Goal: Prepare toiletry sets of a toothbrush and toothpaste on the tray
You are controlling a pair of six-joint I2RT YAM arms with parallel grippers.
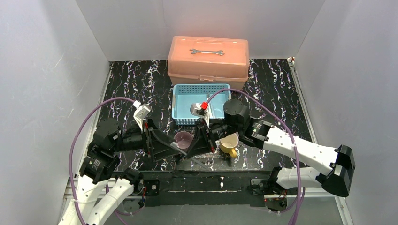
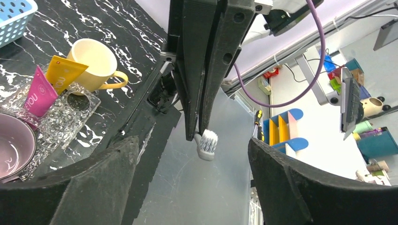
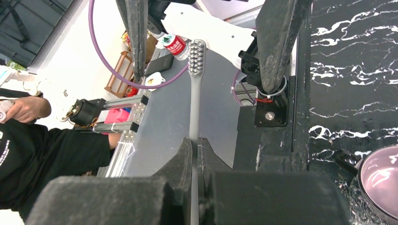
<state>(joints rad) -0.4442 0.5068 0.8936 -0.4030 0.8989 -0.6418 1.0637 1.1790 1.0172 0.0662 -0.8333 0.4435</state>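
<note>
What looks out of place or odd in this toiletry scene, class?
A wrench lies on the lid of the pink toolbox at the back, a tool unrelated to toiletries. The toothbrush is off the tray too, pinched in the right gripper.

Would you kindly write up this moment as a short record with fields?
right fingers: shut on the toothbrush handle, bristle head sticking out
left fingers: open, either side of the bristle head, not touching it
tray: magenta tube and yellow tube standing in it
mugs: purple mug beside the tubes; yellow mug behind the yellow tube
</note>
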